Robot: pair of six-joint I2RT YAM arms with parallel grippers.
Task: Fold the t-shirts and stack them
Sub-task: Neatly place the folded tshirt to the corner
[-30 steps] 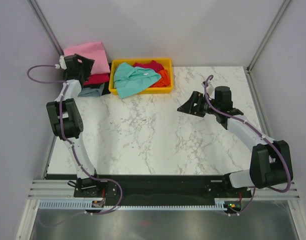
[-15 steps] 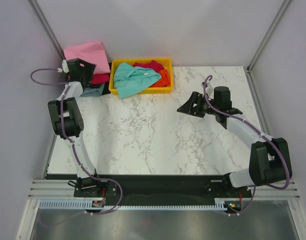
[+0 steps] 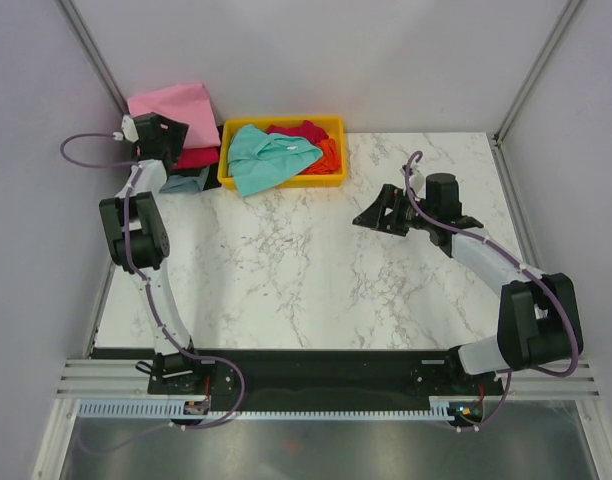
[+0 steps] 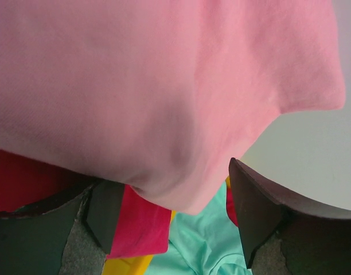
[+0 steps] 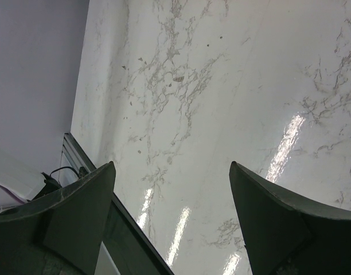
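Pink tee (image 3: pixel 171 102) tops the stack in the desk's (image 3: pixel 306 280) far-left corner, over a crimson tee (image 3: pixel 198 157) and a grey-blue tee (image 3: pixel 181 183); this looks like the finished pile. Left fingers (image 4: pixel 101 212) stand wide apart at its edge, pinching nothing. Right fingers (image 5: pixel 72 200) gape empty above bare marble, probably ready for the next shirt. Teal tee (image 3: pixel 266 155) lies crumpled in the yellow tray (image 3: pixel 226 165). Pale walls enclose the white-veined desk.

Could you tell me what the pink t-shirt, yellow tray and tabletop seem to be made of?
Pink t-shirt: soft matte fabric, likely cotton; drapes in smooth folds. Yellow tray: probably rigid plastic, moulded rim. Tabletop: glossy marble or marble-look, grey veins, glare streaks.
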